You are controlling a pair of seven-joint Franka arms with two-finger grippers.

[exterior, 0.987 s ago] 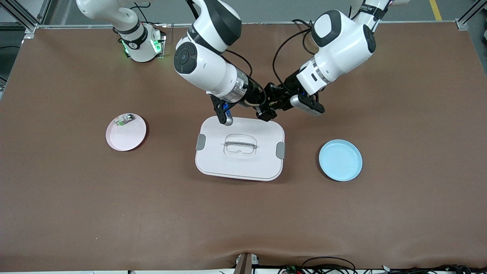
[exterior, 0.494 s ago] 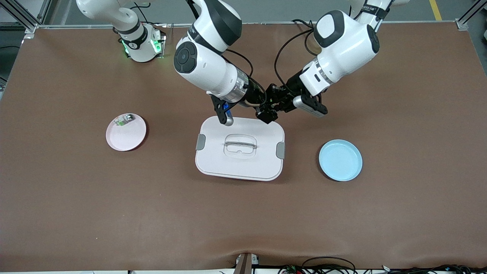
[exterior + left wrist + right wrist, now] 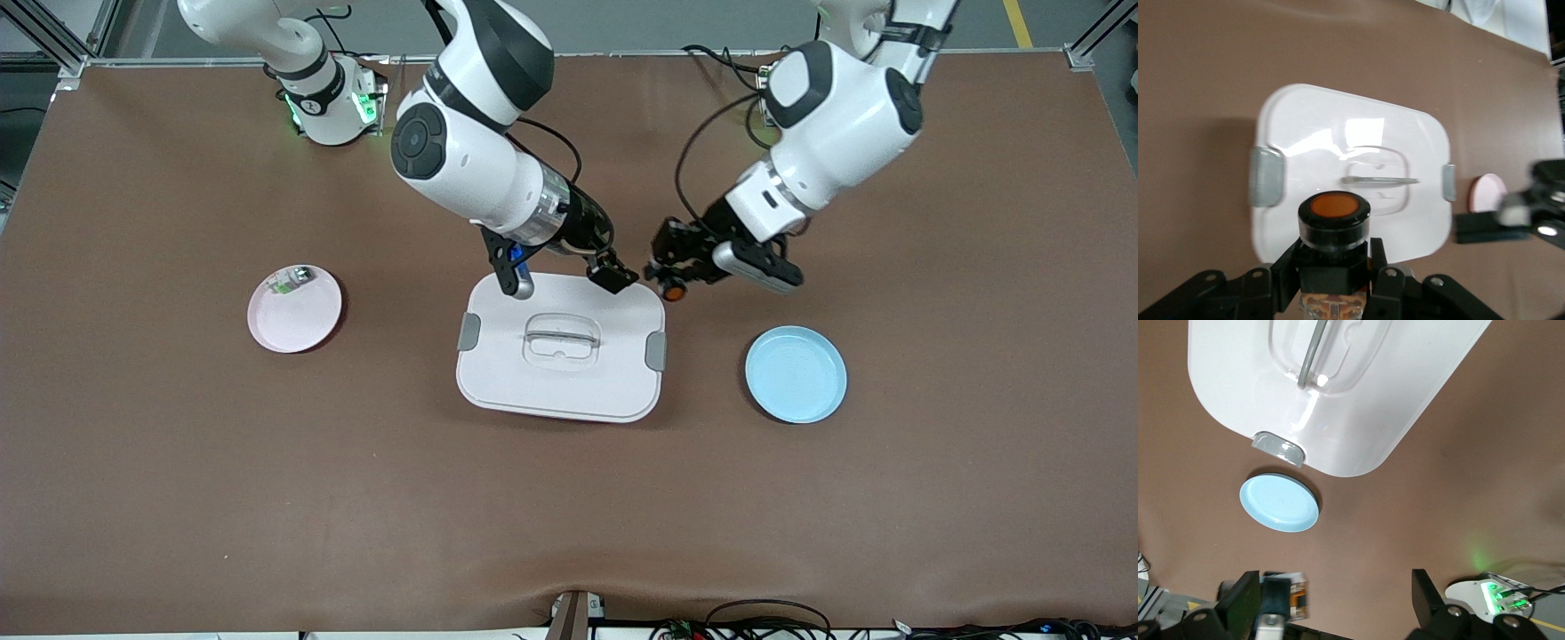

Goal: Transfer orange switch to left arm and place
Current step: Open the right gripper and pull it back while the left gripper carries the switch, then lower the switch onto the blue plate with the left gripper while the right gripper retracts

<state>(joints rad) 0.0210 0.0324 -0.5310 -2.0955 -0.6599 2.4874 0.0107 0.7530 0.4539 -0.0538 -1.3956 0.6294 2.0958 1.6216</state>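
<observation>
The orange switch (image 3: 673, 289) sits pinched right between the fingers of the left gripper (image 3: 669, 283), black body clamped in, round orange button end poking out past the fingertips. That gripper hangs in the air just past the corner of the box (image 3: 560, 356) at the left arm's end, over bare table. The right gripper (image 3: 613, 276) has its jaws spread wide with nothing in them, hovering over the box's edge farthest from the front camera.

Count: one switch, one white lidded box with two grey latches, two plates, one pink plate (image 3: 294, 308) with a small green-and-clear component (image 3: 286, 283) on it, and one blue plate (image 3: 796, 373).
</observation>
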